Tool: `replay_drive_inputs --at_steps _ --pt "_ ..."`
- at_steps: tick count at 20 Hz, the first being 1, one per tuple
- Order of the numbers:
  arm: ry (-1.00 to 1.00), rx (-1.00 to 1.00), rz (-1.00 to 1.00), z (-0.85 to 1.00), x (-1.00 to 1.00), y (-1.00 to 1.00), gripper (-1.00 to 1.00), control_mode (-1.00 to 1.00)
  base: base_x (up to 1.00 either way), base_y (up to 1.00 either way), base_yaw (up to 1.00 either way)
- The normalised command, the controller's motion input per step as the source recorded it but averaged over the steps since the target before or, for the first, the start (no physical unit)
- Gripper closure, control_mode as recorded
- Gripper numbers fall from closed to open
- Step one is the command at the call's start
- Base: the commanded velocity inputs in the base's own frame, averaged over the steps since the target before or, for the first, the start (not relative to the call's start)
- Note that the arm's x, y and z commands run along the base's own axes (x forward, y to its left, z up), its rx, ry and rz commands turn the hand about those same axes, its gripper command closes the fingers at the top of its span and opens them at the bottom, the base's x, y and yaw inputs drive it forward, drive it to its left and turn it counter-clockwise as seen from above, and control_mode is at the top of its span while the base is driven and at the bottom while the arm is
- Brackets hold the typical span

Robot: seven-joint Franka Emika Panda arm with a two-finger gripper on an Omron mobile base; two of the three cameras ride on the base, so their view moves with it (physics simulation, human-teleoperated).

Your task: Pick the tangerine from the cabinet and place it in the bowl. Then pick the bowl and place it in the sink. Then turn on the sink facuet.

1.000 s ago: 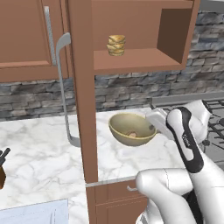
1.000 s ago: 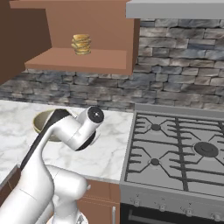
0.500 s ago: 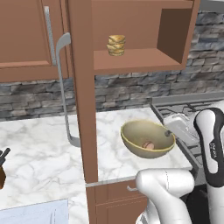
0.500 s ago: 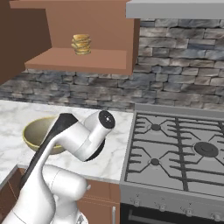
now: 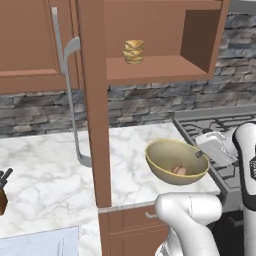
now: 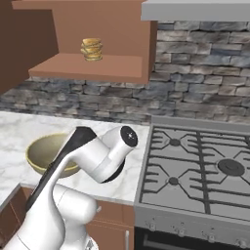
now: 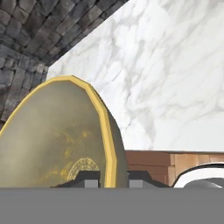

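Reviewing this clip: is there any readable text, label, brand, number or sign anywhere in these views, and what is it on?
Readable text: none.
Bowl: a round gold emblem on its inner bottom, seen in the hand view, too blurred to tell whether it holds letters.
Robot arm: a small dark mark at the right edge of the left base view, too small to read.
Cabinet, stove, marble counter: no labels or signs.
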Motion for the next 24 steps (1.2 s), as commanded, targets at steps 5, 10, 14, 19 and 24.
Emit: replay_drive_inputs --at_steps 5,10,14,19,24 --pt "0.0 0.0 0.0 0.0 0.0 0.0 1.0 1.0 -0.23 -0.34 0.36" --pt "0.0 0.0 0.0 0.0 0.0 0.0 1.0 1.0 -0.39 -0.45 0.5" --pt "0.0 0.0 0.0 0.0 0.0 0.0 1.0 1.0 -0.6 -0.19 0.56" --pt "0.0 0.0 0.0 0.0 0.0 0.0 1.0 1.0 -0.27 0.13 0.54" --pt "0.0 0.0 0.0 0.0 0.0 0.0 1.0 1.0 0.0 0.32 0.53"
